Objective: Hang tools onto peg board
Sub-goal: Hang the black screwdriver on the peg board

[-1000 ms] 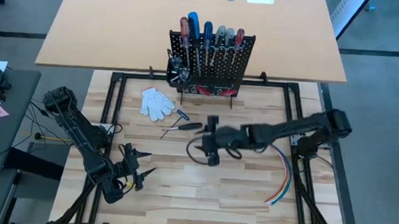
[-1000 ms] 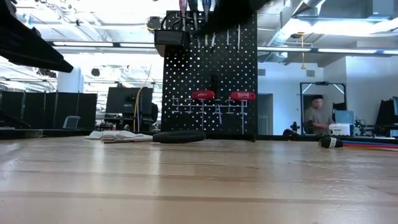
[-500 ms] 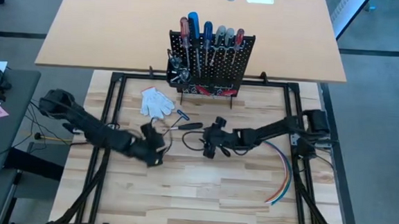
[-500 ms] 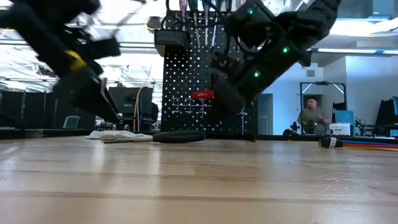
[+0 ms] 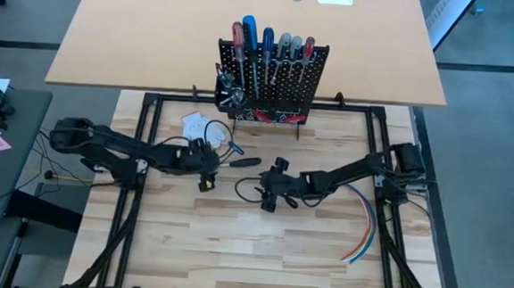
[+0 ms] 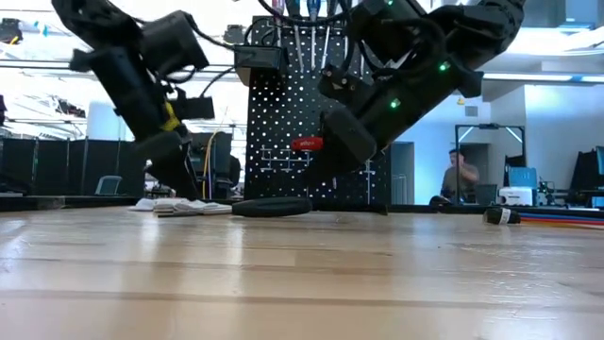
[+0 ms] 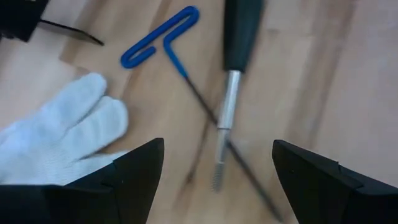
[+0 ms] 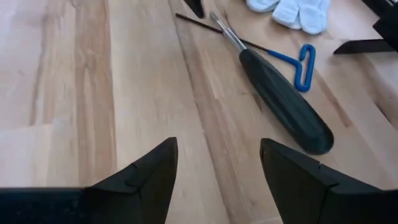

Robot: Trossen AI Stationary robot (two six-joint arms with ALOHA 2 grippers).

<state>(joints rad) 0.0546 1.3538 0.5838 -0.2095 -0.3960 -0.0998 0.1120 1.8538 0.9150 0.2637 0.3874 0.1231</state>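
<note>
Both pincers are hovering open over the wooden desk [image 5: 233, 250], neither one gripping anything. Left pincer [image 5: 210, 155] is spreading its fingers [image 7: 134, 171] just above the loose tools, beside the white gloves [image 7: 56, 134]. Right pincer [image 5: 272, 182] is waiting near the middle of the desk, fingers [image 8: 149, 171] apart, facing the loose tools. A black-handled screwdriver [image 8: 280, 102] is lying flat on the desk between the two pincers, its metal shaft crossing the thin shaft of a blue T-handled key [image 7: 165, 40]. Standing upright at the far edge, the peg board [image 5: 273, 78] is already carrying several screwdrivers [image 5: 268, 39] along its top.
</note>
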